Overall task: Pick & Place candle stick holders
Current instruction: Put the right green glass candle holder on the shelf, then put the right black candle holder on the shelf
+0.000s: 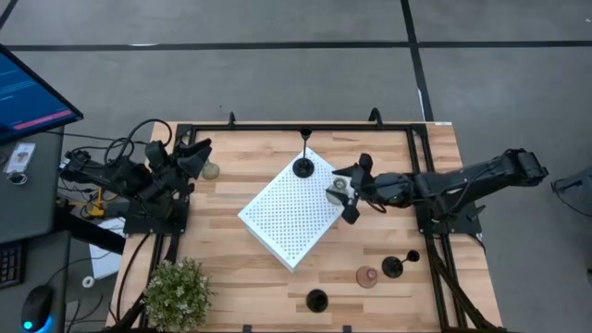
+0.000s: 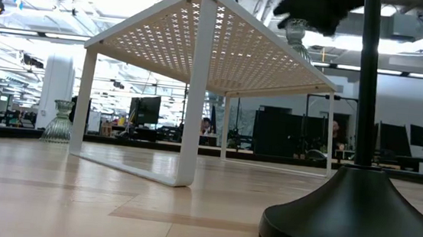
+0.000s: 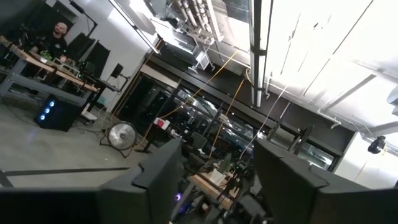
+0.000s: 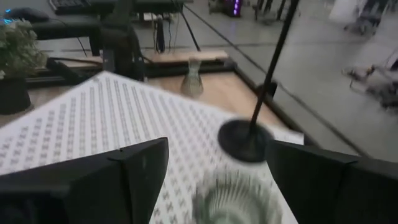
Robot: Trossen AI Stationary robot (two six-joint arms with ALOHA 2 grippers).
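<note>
Wooden table bearing a white board; right gripper released over a pale holder; left gripper spread.

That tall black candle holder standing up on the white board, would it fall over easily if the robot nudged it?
Probably, if pushed high up. The black candle holder on the white perforated board has a long thin stem, so a nudge near the top could tip it. Its round base looks wide and flat, which should steady it against low pushes. It looks rigid, not floppy.

Six holders: two on board, rest scattered
</note>
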